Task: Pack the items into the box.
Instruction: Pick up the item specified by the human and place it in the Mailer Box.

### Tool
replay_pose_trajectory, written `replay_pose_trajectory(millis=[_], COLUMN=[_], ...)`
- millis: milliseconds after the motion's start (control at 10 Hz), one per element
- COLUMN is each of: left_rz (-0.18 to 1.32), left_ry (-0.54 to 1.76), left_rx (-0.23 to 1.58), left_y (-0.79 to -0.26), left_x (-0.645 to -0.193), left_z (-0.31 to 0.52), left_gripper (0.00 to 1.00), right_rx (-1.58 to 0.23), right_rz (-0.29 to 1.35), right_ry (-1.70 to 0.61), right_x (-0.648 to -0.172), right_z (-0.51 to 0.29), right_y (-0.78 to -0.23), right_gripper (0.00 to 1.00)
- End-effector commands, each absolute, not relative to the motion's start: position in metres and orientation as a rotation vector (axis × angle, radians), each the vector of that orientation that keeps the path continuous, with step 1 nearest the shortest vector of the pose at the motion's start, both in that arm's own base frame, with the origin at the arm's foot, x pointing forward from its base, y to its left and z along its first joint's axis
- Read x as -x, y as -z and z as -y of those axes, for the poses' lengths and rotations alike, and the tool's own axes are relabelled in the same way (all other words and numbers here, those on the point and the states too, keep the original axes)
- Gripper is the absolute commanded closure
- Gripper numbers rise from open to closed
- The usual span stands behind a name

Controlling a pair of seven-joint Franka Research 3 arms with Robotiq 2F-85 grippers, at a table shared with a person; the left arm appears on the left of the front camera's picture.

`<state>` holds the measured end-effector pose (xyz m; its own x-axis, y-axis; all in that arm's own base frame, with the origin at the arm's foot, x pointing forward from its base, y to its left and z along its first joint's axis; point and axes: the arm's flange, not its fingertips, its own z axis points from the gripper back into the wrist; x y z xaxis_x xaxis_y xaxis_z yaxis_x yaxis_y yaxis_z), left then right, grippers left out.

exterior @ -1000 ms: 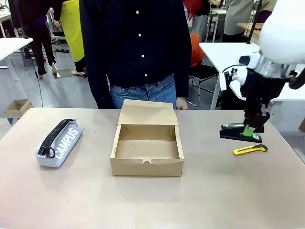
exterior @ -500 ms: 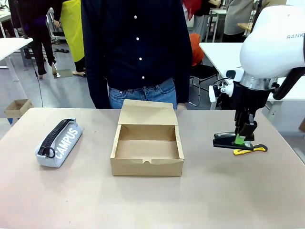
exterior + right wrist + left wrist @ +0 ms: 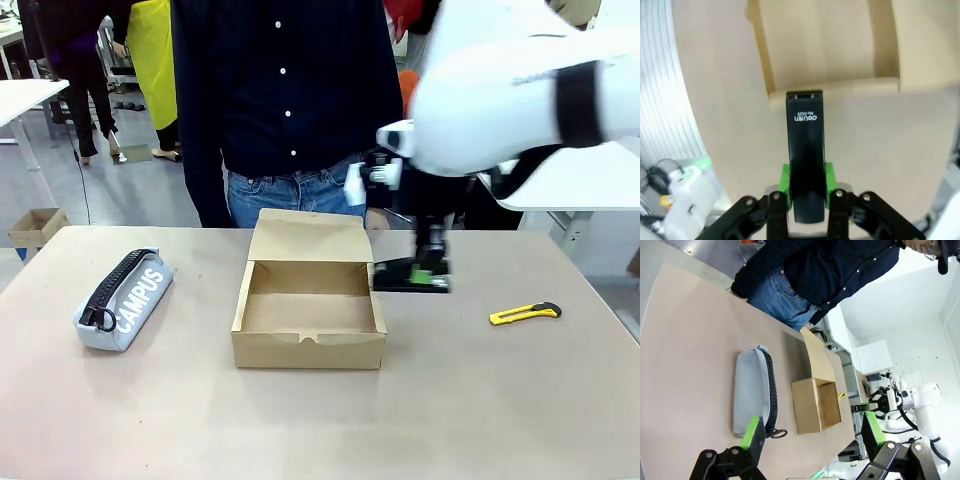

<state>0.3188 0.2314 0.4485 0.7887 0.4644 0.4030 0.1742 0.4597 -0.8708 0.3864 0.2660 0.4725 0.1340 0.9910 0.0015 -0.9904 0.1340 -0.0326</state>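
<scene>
Right arm (image 3: 520,90) has swung left over the last second, carrying the stapler (image 3: 410,278) from over by the utility knife (image 3: 525,314) to the right wall of the box (image 3: 308,350).

Quick count on the tabletop (image 3: 300,430), closest first:
- One brown cardboard box sits in the middle, flap lid (image 3: 308,236) standing open on the far side.
- One grey CAMPUS pouch (image 3: 125,300) lies well off to the box's left, zipper up.
- One yellow utility knife lies off to the right by itself.
- One black stapler is up in the air, roughly level, its left end right at the box's right rim. Whether it's over the rim or just short is hard to call from these angles.

Right pincer (image 3: 428,272) is clamped on the stapler's rear half, green pads (image 3: 784,179) squeezing both sides, fingers pointing straight down. The arm comes in from the right with its bulky wrist above the stapler.

Left pincer (image 3: 811,432) is spread wide apart, up in the air over the left end of the tabletop, pointing nearly level across the table.

One person (image 3: 290,100) stands behind the far edge.
</scene>
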Motion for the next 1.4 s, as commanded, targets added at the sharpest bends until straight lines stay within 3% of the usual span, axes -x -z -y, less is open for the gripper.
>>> replay_pose_trajectory(millis=[0, 300, 1000, 1100, 1200, 1300], left_rz=[0.701, 0.701, 0.701, 0.701, 0.701, 0.701], left_ry=[-0.184, -0.184, -0.184, -0.184, -0.184, -0.184], left_rx=[1.112, 1.112, 1.112, 1.112, 1.112, 1.112], left_y=[-0.450, -0.450, -0.450, -0.450, -0.450, -0.450], left_x=[-0.320, -0.320, -0.320, -0.320, -0.320, -0.320], left_z=[-0.232, -0.232, -0.232, -0.232, -0.232, -0.232], left_gripper=[0.00, 0.00, 0.00, 0.00, 0.00, 0.00], right_rx=[0.038, 0.109, 0.081, 0.079, 0.085, 0.089], right_rz=[0.041, 0.083, 0.021, 0.014, 0.018, 0.022], right_ry=[-1.496, -1.541, -1.557, -1.561, -1.564, -1.567], right_x=[-0.411, -0.423, -0.429, -0.429, -0.429, -0.429], right_z=[-0.327, -0.393, -0.397, -0.397, -0.397, -0.397], right_y=[-0.463, -0.441, -0.432, -0.431, -0.430, -0.430], right_gripper=[0.68, 0.68, 0.68, 0.49, 0.10, 0.00])
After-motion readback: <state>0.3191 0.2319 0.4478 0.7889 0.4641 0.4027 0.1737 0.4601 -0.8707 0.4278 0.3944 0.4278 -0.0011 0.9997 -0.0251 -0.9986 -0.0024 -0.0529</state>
